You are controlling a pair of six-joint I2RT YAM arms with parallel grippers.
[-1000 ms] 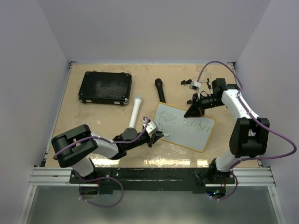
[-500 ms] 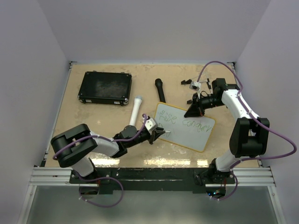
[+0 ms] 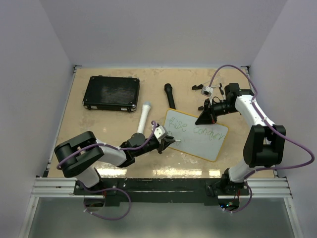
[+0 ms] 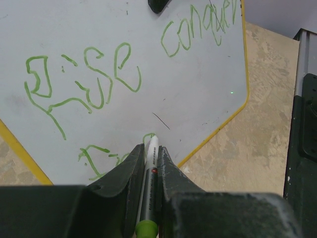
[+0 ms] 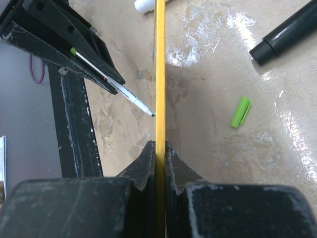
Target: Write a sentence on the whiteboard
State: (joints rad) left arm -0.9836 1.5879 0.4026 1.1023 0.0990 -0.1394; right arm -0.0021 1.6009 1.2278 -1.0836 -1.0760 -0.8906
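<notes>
Sliding slightly upward since a second ago, the left gripper [image 3: 169, 142] is carrying its marker [image 4: 150, 163] further along the second green line. The whiteboard [image 3: 208, 144] is being held skewed above the right-centre of the table [image 3: 99, 124], and the sentence [image 4: 94, 79] is reading "Rise conquer", with another line begun beneath. The left jaws are clamping the marker, its tip at the board. The right gripper [image 5: 159, 148] is pinching the board's far yellow rim. A green cap [image 5: 240, 112] is lying nearby, and a black case [image 3: 111, 92] is sitting far left.

The flat rectangular white whiteboard [image 3: 208, 144] has a yellow rim; its handwritten marker words [image 4: 119, 69] are green; the slim white pen [image 4: 151, 158] ends lime-green, like the small plastic cap [image 5: 240, 112]
</notes>
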